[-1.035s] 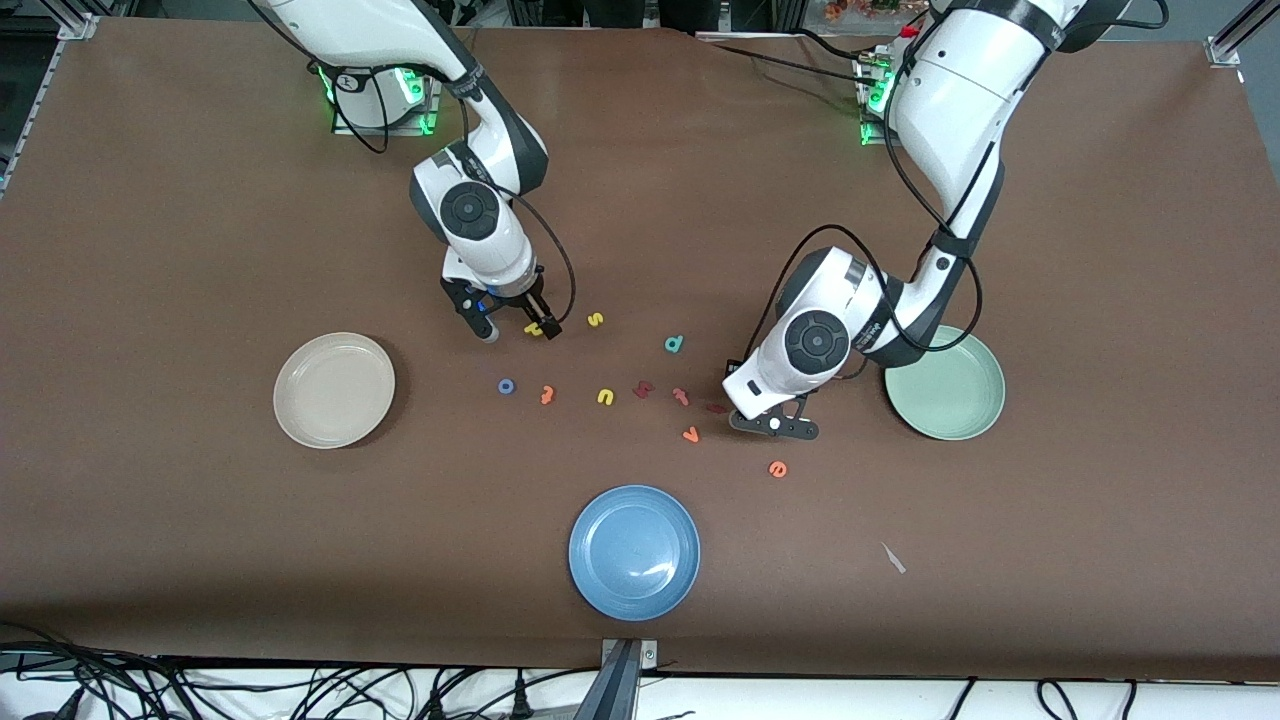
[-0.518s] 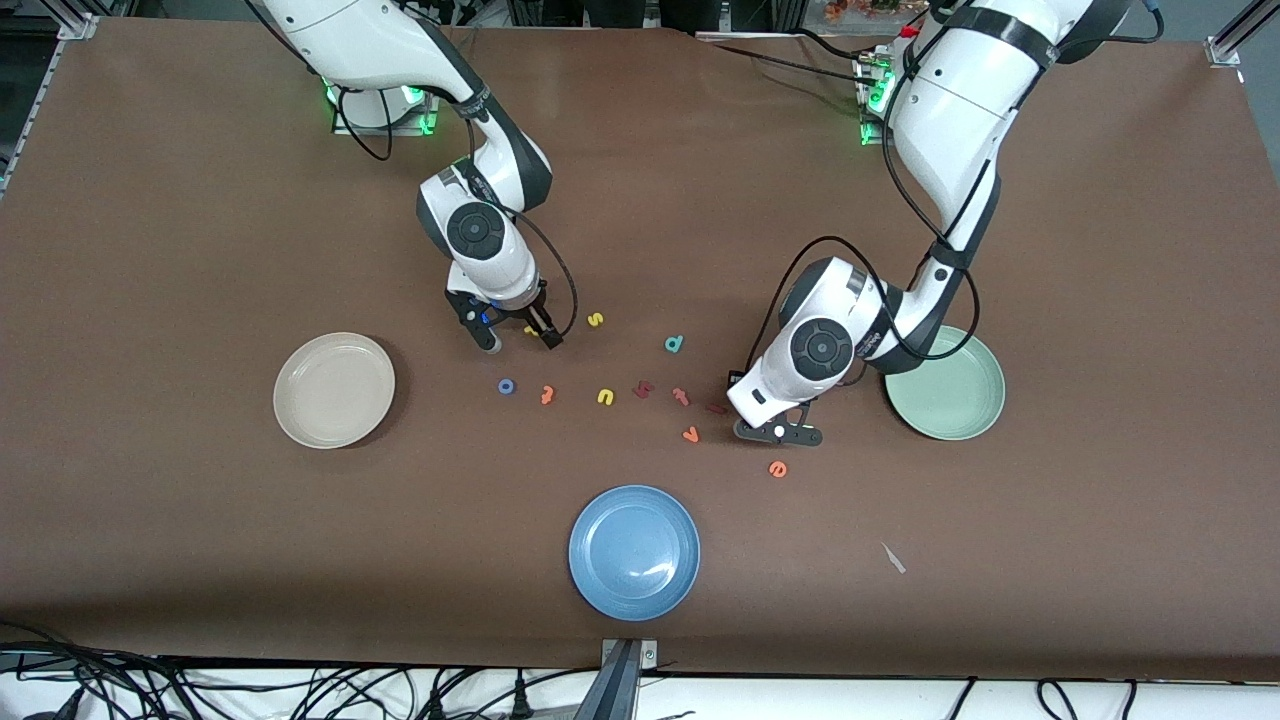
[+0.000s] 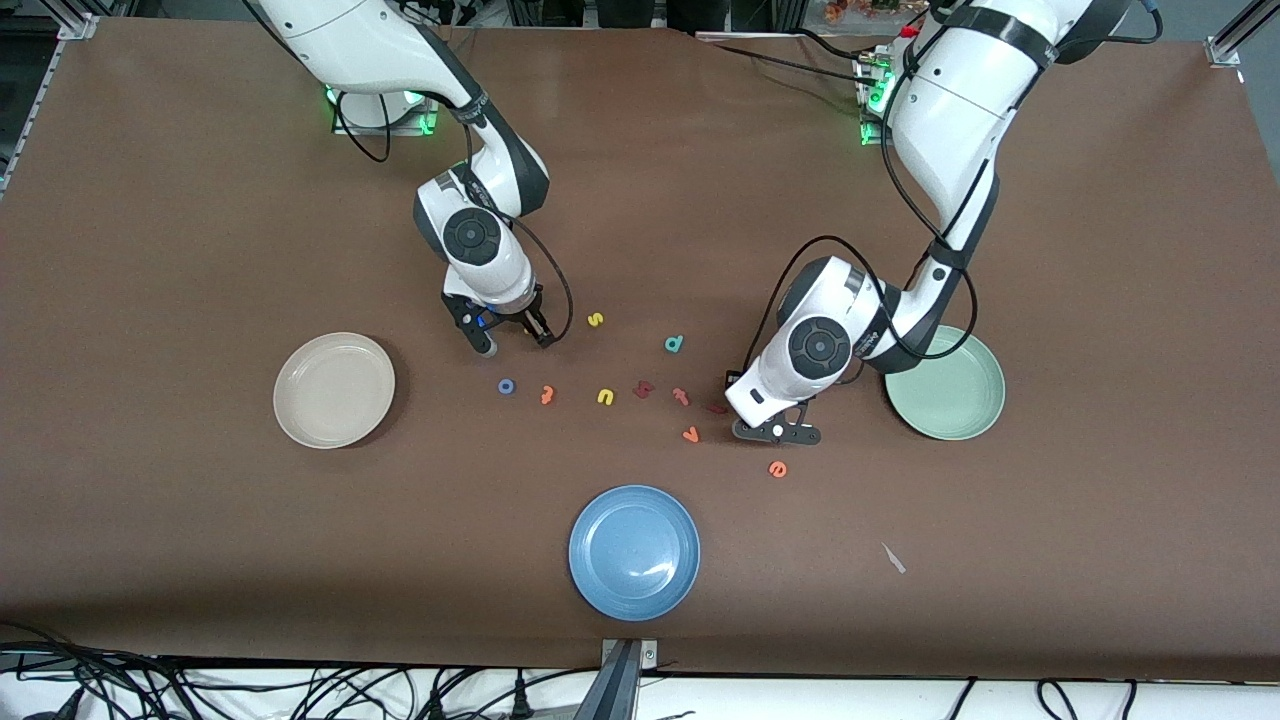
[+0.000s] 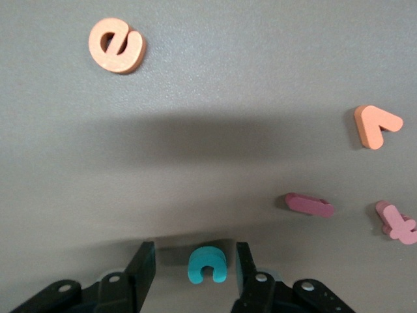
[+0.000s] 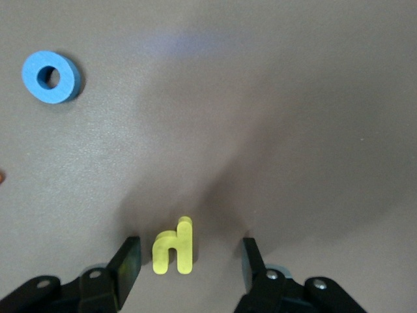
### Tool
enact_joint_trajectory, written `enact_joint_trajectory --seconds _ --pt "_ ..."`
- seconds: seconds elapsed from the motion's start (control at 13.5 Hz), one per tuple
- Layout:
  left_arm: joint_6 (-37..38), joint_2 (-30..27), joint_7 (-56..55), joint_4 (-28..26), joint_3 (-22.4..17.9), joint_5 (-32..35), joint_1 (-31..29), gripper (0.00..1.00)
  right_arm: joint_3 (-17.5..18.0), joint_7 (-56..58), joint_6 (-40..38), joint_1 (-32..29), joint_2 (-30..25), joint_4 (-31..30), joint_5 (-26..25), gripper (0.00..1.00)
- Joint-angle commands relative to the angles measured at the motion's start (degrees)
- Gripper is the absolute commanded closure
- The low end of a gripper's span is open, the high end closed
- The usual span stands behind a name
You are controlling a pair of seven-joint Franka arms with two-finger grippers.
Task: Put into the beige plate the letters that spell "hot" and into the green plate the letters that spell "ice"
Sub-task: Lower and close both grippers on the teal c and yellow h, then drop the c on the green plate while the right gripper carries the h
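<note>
The right gripper (image 5: 189, 261) stands open around the yellow "h" (image 5: 174, 247) on the table, near the blue "o" (image 5: 51, 76), while the left gripper (image 4: 195, 274) stands open around the teal "c" (image 4: 207, 265), both plates well apart.

The right claw (image 3: 514, 338) has come down onto the worktop (image 3: 200, 560) and shifted slightly toward the right arm's end, so that it now hides the yellow "h" (image 5: 173, 247) from the front camera, where a second ago the letter showed beside one finger; its fingers have drawn closer together around the letter without touching it yet. The left claw (image 3: 777, 431) has eased a little farther from the front camera and lower, with its wrist turned slightly, and the teal "c" (image 4: 207, 265) lies between its fingers.
</note>
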State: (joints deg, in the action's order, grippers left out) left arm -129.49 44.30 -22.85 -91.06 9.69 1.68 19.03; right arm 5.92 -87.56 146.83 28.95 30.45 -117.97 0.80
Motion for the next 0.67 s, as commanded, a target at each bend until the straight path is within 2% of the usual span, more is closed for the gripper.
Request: enact_joint_trajectory --seconds 0.0,0.22,0.44,0.59 --pt "0.64 -0.62 -1.94 0.09 0.33 1.22 0.04 0.29 0.24 0.29 0.21 -0.56 1.45 0.99 0.52 0.45" --pt "0.64 -0.09 -2.03 0.0 0.33 1.22 0.66 0.5 0.32 0.55 -0.14 -0.56 2.5 2.12 0.43 0.59" --pt "0.64 -0.09 -1.85 -0.08 0.33 1.3 0.66 0.87 0.32 0.55 -0.14 -0.56 3.03 2.48 0.52 0.68" --pt "0.64 0.0 -1.85 -0.08 0.33 1.3 0.66 0.89 0.32 0.55 -0.23 -0.65 3.12 2.57 0.61 0.69"
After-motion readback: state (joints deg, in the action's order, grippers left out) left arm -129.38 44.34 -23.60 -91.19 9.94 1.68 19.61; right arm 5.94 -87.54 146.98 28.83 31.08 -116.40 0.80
